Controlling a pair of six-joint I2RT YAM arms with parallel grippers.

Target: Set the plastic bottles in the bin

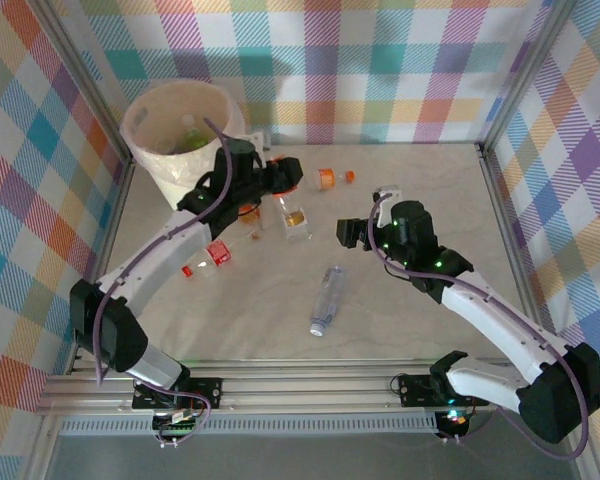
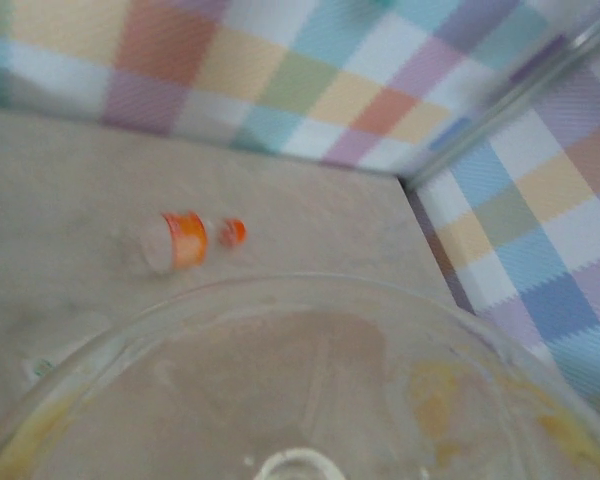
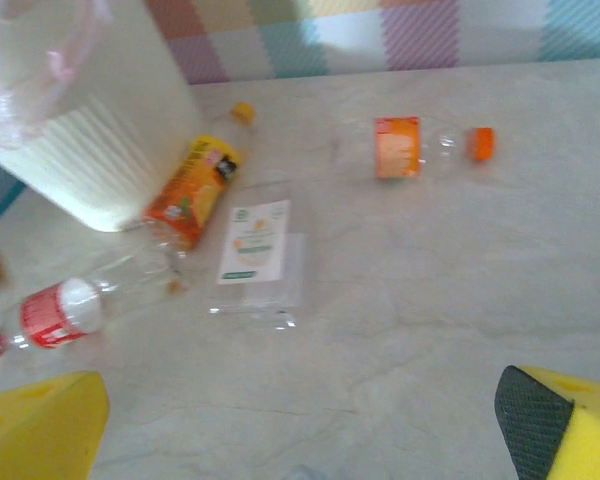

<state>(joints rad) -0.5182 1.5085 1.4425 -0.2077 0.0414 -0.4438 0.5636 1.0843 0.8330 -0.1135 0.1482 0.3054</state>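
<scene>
Clear plastic bottle, yellowish smears

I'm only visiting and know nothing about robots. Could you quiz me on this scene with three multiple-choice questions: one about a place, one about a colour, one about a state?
1. Where does the bin stand? A) far left corner of the table B) near right corner C) centre
2. What colour is the cap on the clear bottle with the orange band, lying apart from the others? A) green B) blue C) orange
3. How is the right gripper? A) shut on a bottle B) open, holding nothing C) shut, empty
Answers: 1 A, the top view shows it far left; 2 C, the cap matches the band; 3 B, its yellow fingers stand wide apart over bare table.
</scene>
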